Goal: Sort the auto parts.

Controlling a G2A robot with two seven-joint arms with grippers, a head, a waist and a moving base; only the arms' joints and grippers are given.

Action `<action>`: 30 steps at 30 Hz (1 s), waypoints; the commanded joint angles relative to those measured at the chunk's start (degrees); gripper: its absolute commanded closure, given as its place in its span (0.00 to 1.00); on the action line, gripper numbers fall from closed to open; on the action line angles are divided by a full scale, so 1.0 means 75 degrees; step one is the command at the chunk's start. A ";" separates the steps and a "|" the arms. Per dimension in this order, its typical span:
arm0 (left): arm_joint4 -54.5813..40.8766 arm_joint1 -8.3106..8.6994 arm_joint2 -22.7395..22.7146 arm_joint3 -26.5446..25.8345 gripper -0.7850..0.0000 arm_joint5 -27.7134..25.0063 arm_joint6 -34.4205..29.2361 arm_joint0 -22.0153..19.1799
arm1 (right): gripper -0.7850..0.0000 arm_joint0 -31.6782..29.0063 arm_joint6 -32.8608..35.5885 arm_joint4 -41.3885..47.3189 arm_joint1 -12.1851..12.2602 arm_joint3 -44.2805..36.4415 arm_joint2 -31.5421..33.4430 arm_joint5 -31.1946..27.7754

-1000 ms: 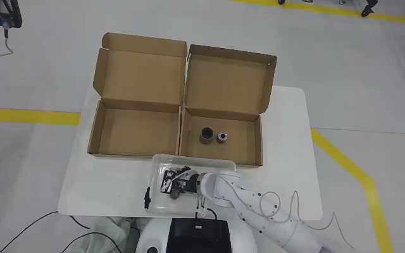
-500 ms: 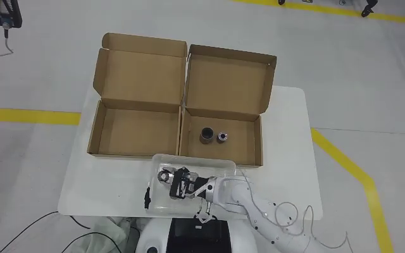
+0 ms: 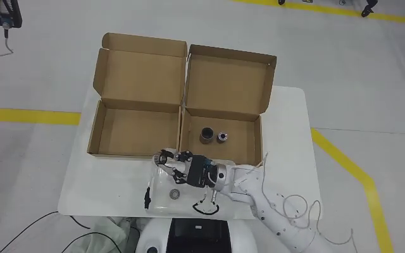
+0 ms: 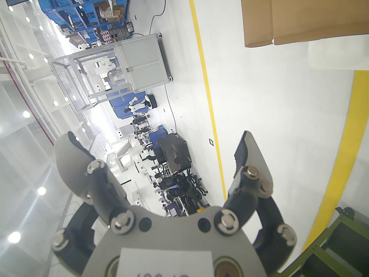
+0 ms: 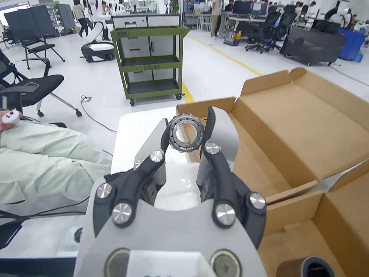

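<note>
Top view: cardboard boxes (image 3: 136, 129) are set on a white desk (image 3: 285, 126) over grey floor (image 3: 50, 63). A bearing (image 5: 186, 135) is pinched by the right gripper (image 5: 187, 123) jaws above the tray (image 3: 155, 186); the left gripper (image 4: 157, 142) jaws are spread.

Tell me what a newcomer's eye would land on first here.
The right gripper, shut on a metal bearing ring, above the clear tray near the left box. Behind it, two open cardboard boxes sit side by side; the right box holds a dark sleeve and a small coupling.
</note>
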 commanded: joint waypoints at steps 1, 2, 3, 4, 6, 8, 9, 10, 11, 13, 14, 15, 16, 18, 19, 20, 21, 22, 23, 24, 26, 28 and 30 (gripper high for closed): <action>0.0000 0.0000 0.0000 0.0000 0.00 0.0000 0.0000 0.0000 | 1.00 0.0183 -0.0045 0.0164 -0.0039 -0.0164 0.0052 0.0034; 0.0000 0.0000 0.0000 0.0000 0.00 0.0000 0.0000 0.0000 | 1.00 0.0287 -0.0052 0.0230 -0.0059 -0.0247 0.0081 0.0039; 0.0000 0.0000 0.0000 0.0000 0.00 0.0000 0.0000 0.0000 | 1.00 0.0386 -0.0050 0.0295 -0.0078 -0.0335 0.0113 0.0057; 0.0000 0.0000 0.0000 0.0000 0.00 0.0000 0.0000 0.0000 | 1.00 0.0473 -0.0075 0.0387 -0.0098 -0.0428 0.0151 0.0089; 0.0000 0.0000 0.0000 0.0000 0.00 0.0000 0.0000 0.0000 | 1.00 0.0628 -0.0132 0.0540 -0.0134 -0.0623 0.0227 0.0149; 0.0000 0.0000 0.0000 0.0000 0.00 0.0000 0.0000 0.0000 | 1.00 0.0768 -0.0165 0.0668 -0.0167 -0.0797 0.0287 0.0175; 0.0000 0.0000 0.0000 0.0000 0.00 0.0000 0.0000 0.0000 | 1.00 0.0836 -0.0166 0.0707 -0.0182 -0.0877 0.0316 0.0195; 0.0000 0.0000 0.0000 0.0000 0.00 0.0000 0.0000 0.0000 | 1.00 0.0894 -0.0163 0.0756 -0.0196 -0.0940 0.0339 0.0205; 0.0000 0.0000 0.0000 0.0000 0.00 0.0000 0.0000 0.0000 | 1.00 0.0950 -0.0149 0.0794 -0.0209 -0.0996 0.0368 0.0227; 0.0000 0.0000 0.0000 0.0000 0.00 0.0000 0.0000 0.0000 | 1.00 0.1038 -0.0170 0.0882 -0.0234 -0.1088 0.0416 0.0245; 0.0000 0.0000 0.0000 0.0000 0.00 0.0000 0.0000 0.0000 | 1.00 0.1071 -0.0183 0.0932 -0.0245 -0.1107 0.0436 0.0240; 0.0000 0.0000 0.0000 0.0000 0.00 0.0000 0.0000 0.0000 | 1.00 0.1106 -0.0176 0.0964 -0.0255 -0.1116 0.0455 0.0232; 0.0000 0.0000 0.0000 0.0000 0.00 0.0000 0.0000 0.0000 | 1.00 0.1137 -0.0168 0.0987 -0.0264 -0.1123 0.0470 0.0224; 0.0000 0.0000 0.0000 0.0000 0.00 0.0000 0.0000 0.0000 | 1.00 0.1168 -0.0176 0.1027 -0.0282 -0.1111 0.0490 0.0223; 0.0000 0.0000 0.0000 0.0000 0.00 0.0000 0.0000 0.0000 | 1.00 0.1176 -0.0191 0.1024 -0.0290 -0.1108 0.0492 0.0219; 0.0000 0.0000 0.0000 0.0000 0.00 0.0000 0.0000 0.0000 | 1.00 0.1178 -0.0209 0.1015 -0.0297 -0.1094 0.0493 0.0214; 0.0000 0.0000 0.0000 0.0000 0.00 0.0000 0.0000 0.0000 | 1.00 0.1163 -0.0245 0.1006 -0.0302 -0.1062 0.0497 0.0212; 0.0000 0.0000 0.0000 0.0000 0.00 0.0000 0.0000 0.0000 | 1.00 0.1133 -0.0311 0.0998 -0.0307 -0.1021 0.0501 0.0218; 0.0000 0.0000 0.0000 0.0000 0.00 0.0000 0.0000 0.0000 | 1.00 0.1099 -0.0375 0.0970 -0.0310 -0.0974 0.0503 0.0220; 0.0000 0.0000 0.0000 0.0000 0.00 0.0000 0.0000 0.0000 | 1.00 0.1065 -0.0434 0.0931 -0.0312 -0.0933 0.0502 0.0217; 0.0000 0.0000 0.0000 0.0000 0.00 0.0000 0.0000 0.0000 | 1.00 0.0990 -0.0543 0.0834 -0.0316 -0.0870 0.0497 0.0231; 0.0000 0.0000 0.0000 0.0000 0.00 0.0000 0.0000 0.0000 | 1.00 0.0917 -0.0513 0.0628 -0.0317 -0.0835 0.0478 0.0326; 0.0000 0.0000 0.0000 0.0000 0.00 0.0000 0.0000 0.0000 | 1.00 0.0840 -0.0326 0.0378 -0.0316 -0.0814 0.0443 0.0471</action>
